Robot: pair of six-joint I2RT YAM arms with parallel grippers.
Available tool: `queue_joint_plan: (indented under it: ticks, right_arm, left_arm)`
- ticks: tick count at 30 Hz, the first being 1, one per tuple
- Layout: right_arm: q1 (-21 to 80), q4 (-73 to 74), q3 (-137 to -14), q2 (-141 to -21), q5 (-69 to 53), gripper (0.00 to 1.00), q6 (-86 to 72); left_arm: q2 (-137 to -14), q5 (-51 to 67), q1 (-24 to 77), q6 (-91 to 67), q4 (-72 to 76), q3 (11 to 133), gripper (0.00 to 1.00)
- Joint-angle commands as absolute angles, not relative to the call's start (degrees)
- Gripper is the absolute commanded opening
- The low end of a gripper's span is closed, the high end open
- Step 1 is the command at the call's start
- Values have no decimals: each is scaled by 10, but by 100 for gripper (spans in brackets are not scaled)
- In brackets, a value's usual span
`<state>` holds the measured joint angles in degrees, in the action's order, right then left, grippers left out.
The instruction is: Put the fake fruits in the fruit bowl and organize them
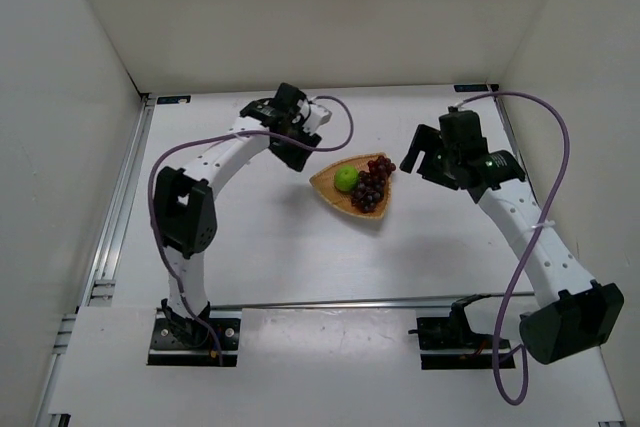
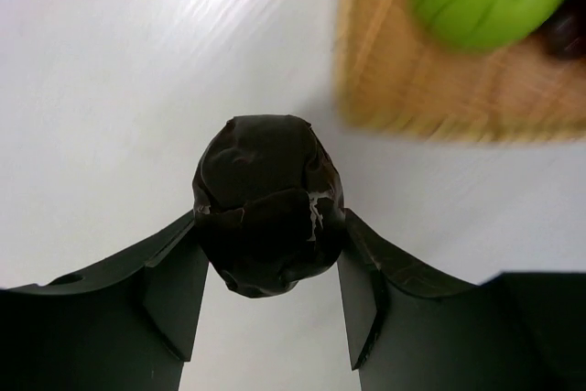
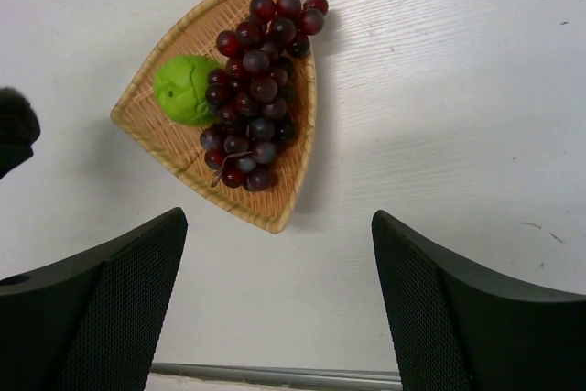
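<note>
A: Where is your plum [image 2: 265, 199] right now?
B: Your left gripper [image 2: 267, 267] is closed around it over the table [image 2: 110, 89], just short of the fruit bowl [image 3: 275, 210].
A: And your right side?
B: Your right gripper [image 3: 279, 272] stands wide and holds nothing, near the bowl. Inside the bowl, the green apple [image 3: 186, 89] touches the grape bunch [image 3: 256, 89], which reaches the far corner

One fruit bowl [image 3: 146, 121] was counted, one green apple [image 3: 186, 90], one grape bunch [image 3: 256, 89], one plum [image 2: 265, 199], two robot arms [image 1: 215, 162] [image 1: 522, 222].
</note>
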<state>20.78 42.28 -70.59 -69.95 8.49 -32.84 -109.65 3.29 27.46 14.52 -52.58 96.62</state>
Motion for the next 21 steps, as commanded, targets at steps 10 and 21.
queue_joint_plan:
  ticks: [10,21]
  right_arm:
    - [150,446,-644,-612,95,86,-331]
    - [139,446,-645,-606,84,90,-325]
  left_arm:
    - [-1261,81,355,137,-555,1152,26]
    - [-1217,49,383,142,-561,1114,100]
